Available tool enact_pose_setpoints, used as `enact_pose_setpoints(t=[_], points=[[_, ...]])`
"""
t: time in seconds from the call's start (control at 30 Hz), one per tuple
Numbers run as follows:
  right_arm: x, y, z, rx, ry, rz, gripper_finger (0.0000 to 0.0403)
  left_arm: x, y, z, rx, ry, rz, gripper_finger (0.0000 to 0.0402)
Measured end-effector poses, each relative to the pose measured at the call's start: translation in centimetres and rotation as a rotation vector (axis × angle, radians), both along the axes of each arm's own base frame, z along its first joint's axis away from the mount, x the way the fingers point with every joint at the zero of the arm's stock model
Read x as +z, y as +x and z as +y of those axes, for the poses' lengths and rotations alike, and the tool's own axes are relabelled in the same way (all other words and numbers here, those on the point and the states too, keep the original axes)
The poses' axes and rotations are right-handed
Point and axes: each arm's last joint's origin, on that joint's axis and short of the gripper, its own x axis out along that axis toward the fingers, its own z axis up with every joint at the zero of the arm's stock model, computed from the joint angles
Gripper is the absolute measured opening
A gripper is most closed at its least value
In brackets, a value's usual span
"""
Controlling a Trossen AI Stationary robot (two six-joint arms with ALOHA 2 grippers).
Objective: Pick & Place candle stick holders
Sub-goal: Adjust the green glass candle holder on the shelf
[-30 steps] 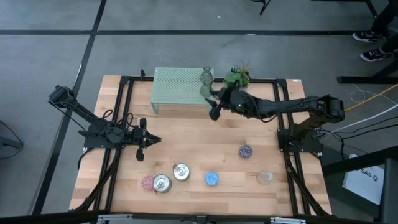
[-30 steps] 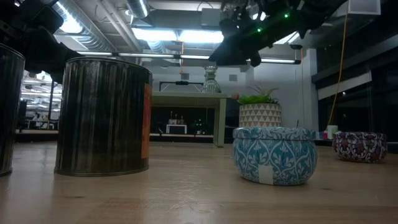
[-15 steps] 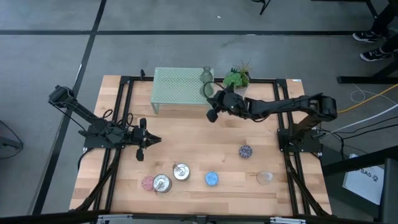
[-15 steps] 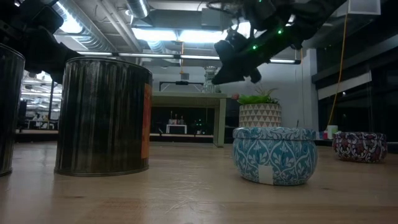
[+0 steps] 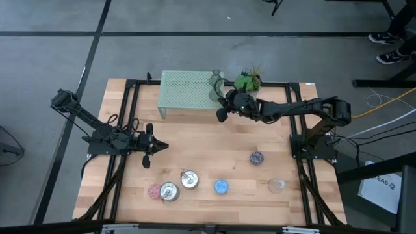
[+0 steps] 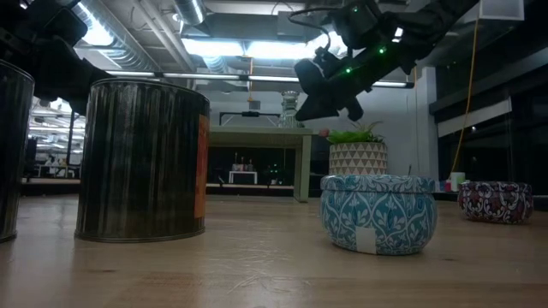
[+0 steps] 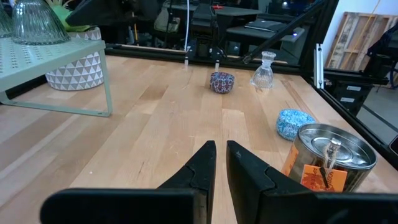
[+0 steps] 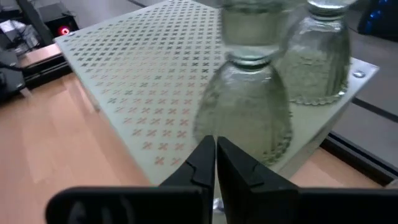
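Right wrist view, glass holders (image 8: 249, 106) upright on stand (image 8: 137, 81)

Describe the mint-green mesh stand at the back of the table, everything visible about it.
The mesh stand is a pale mint-green metal shelf with a flat rectangular top punched with small cross-shaped holes, raised on thin legs of the same colour. It stands upright at the table's far edge, left of the potted plant. Two glass candle holders rest on its right-hand end, near the edge. The right gripper hovers just in front of that end, fingers shut, apart from the stand.
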Motion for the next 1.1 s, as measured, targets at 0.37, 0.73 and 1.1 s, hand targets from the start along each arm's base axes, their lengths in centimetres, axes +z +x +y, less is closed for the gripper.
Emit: enact_pose_setpoints(t=[0.37,0.73,1.1], points=[[0.2,-0.2,-0.7,-0.02,0.003,-0.009,0.0018,0.0,0.0,0.0,0.0,0.0,0.0,0.0031],[0.6,0.6,1.8,0.045,-0.015,-0.054,0.0018,0.0,0.0,0.0,0.0,0.0,0.0,0.0031],[-0.5,1.0,0.2,0.032,0.001,-0.061,0.0018,0.0,0.0,0.0,0.0,0.0,0.0,0.0031]])
